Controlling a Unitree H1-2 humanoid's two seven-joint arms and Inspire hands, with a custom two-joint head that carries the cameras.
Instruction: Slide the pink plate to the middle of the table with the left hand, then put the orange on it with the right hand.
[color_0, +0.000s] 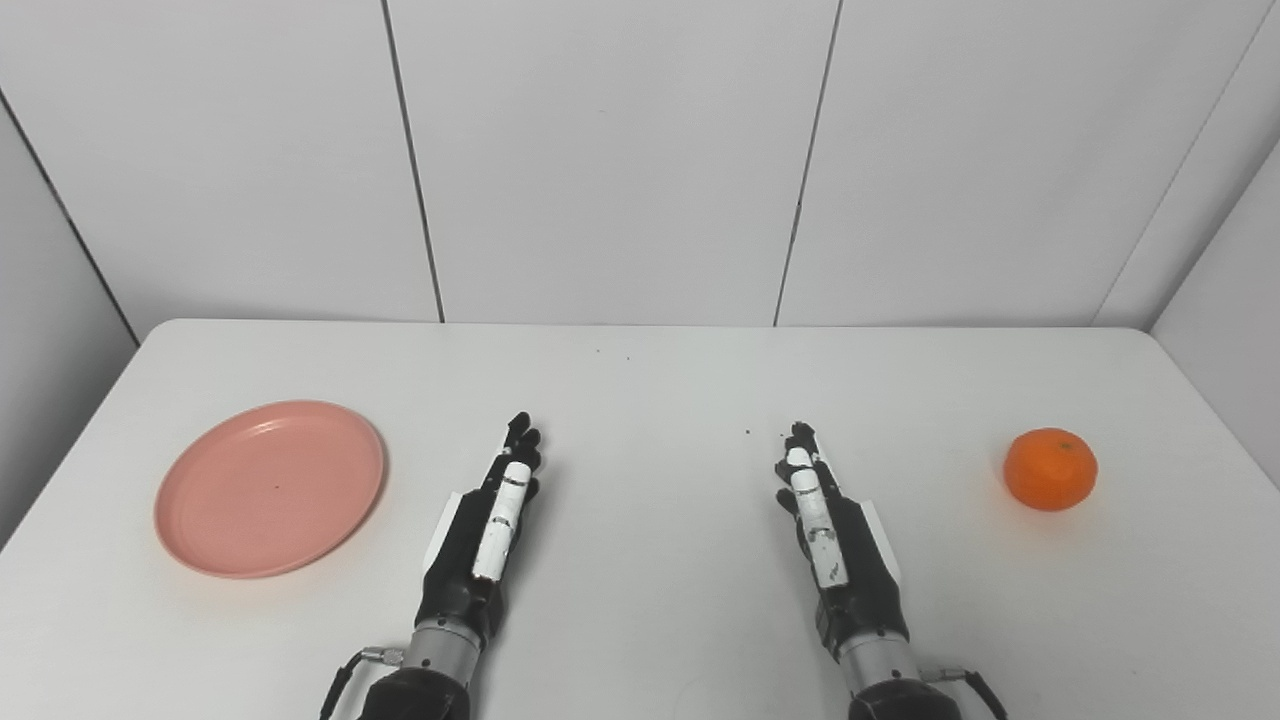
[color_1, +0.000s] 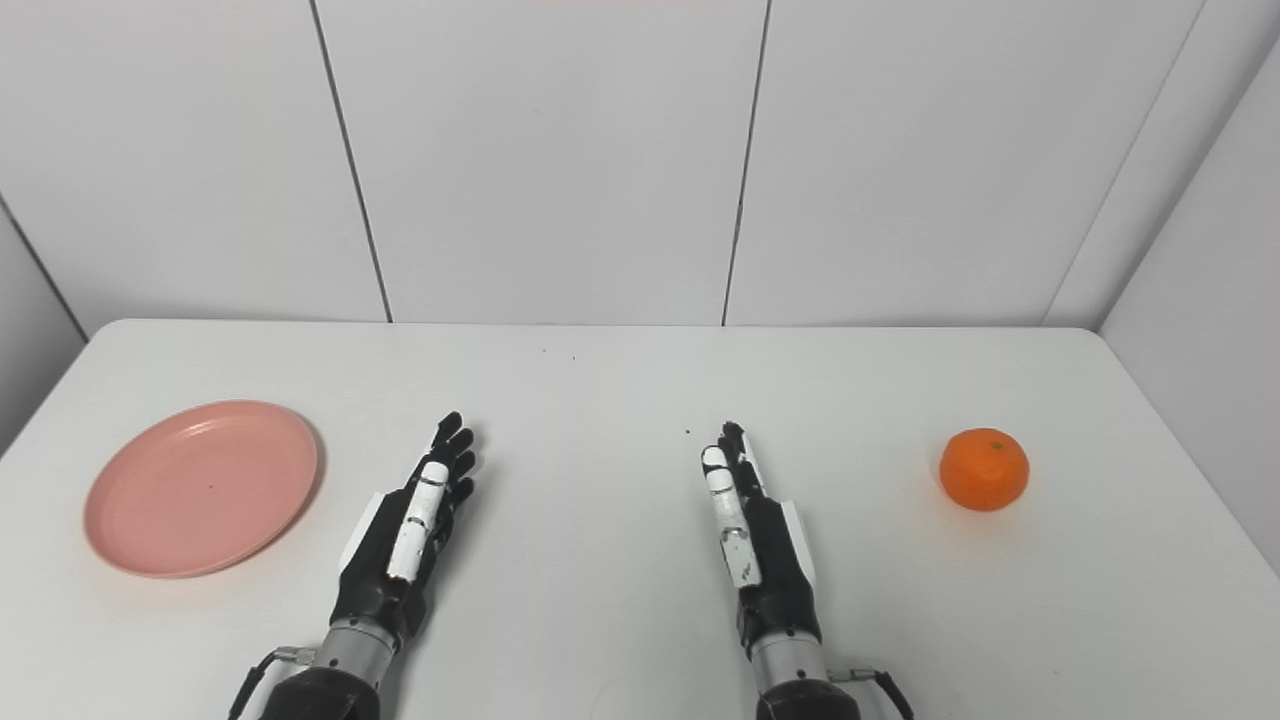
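White table (color_0: 640, 380): pink plate (color_0: 269, 488) flat at left, orange (color_0: 1050, 469) right, left hand (color_0: 485, 535) and right hand (color_0: 832, 540) empty, outstretched.

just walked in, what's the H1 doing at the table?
Nothing is being handled yet. Both hands lie open near the middle of the white table, fingers stretched out and pointing away from the robot: the left hand and the right hand. The pink plate sits empty at the left side of the table, apart from the left hand. The orange rests on the table at the far right, apart from the right hand. Neither step of the task has started.
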